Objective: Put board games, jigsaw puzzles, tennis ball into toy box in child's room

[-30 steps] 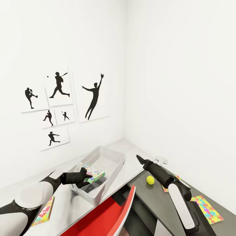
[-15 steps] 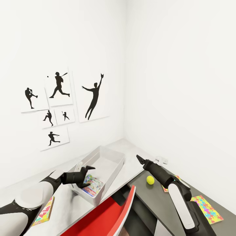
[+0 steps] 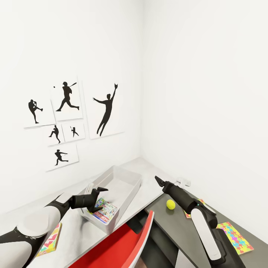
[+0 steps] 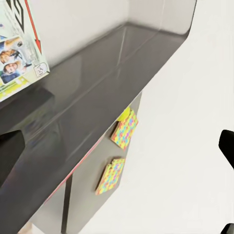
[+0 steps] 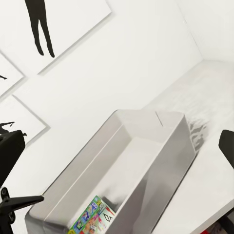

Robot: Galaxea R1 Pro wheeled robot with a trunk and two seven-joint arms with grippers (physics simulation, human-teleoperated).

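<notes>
The grey toy box [image 3: 131, 189] stands on the pale table [image 3: 148, 168]. A blue board game [image 3: 104, 211] lies inside its near end, also seen in the right wrist view [image 5: 92, 217]. My left gripper [image 3: 99, 200] hovers open just above that game, holding nothing. A second board game [image 3: 50, 239] rests on the table beside my left arm. My right gripper [image 3: 159, 181] hangs open above the table edge, right of the box. The tennis ball [image 3: 170, 204] and two jigsaw puzzles [image 3: 235, 236] [image 3: 189, 214] lie on the dark lower section.
A red chair [image 3: 128, 243] sits close against the table's front, between my arms. White walls meet in the corner behind the toy box, with baseball silhouette posters [image 3: 67, 115] on the left wall. A small white block [image 3: 184, 182] sits on my right gripper's wrist.
My left gripper opened and let go of the blue board game, which dropped into the near end of the toy box and settled flat. The right arm has stayed still.
</notes>
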